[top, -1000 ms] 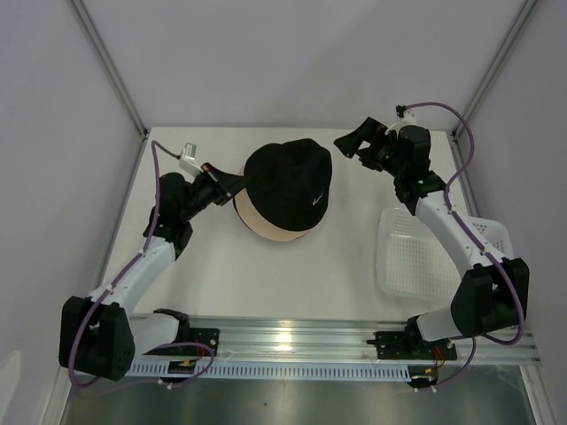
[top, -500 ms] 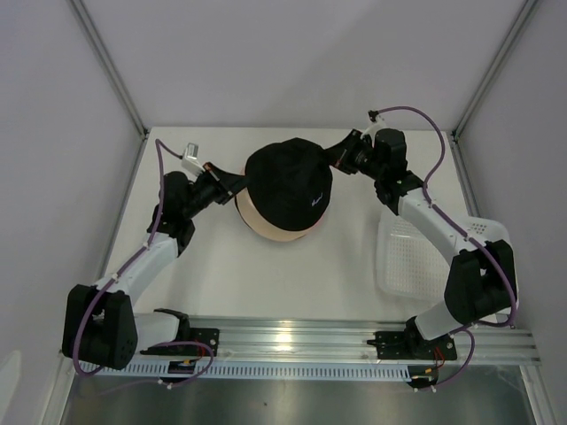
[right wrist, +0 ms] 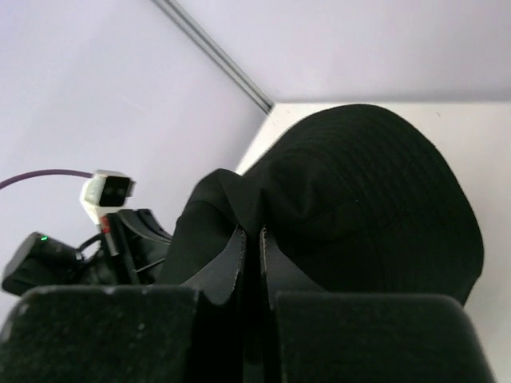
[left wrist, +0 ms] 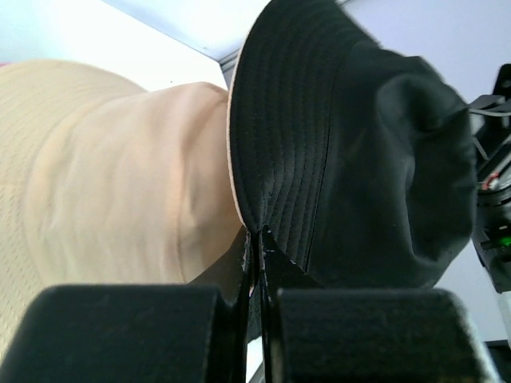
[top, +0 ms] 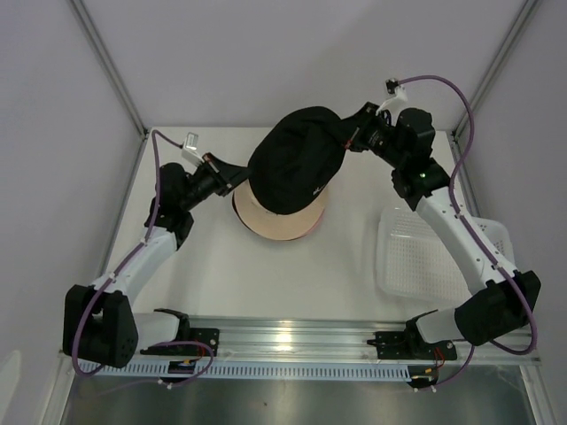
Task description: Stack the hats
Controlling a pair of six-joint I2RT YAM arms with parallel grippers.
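Observation:
A black bucket hat (top: 297, 159) hangs tilted between my two grippers, lifted off a beige hat (top: 270, 221) that lies on the table beneath it. My left gripper (top: 241, 180) is shut on the black hat's left brim; in the left wrist view the fingertips (left wrist: 259, 239) pinch that brim, with the black hat (left wrist: 351, 159) to the right and the beige hat (left wrist: 120, 175) to the left. My right gripper (top: 344, 142) is shut on a fold at the hat's far right edge; the right wrist view shows the jaws (right wrist: 251, 239) pressed on the black fabric (right wrist: 359, 183).
A white mesh basket (top: 403, 257) lies on the table at the right, under the right arm. Grey walls with metal corner posts close in the back and both sides. The arms' mounting rail (top: 292, 341) runs along the near edge.
The right gripper swung in from the right and shut on the black hat's far edge. The right gripper then raised it, so the hat has tilted up off the beige hat.

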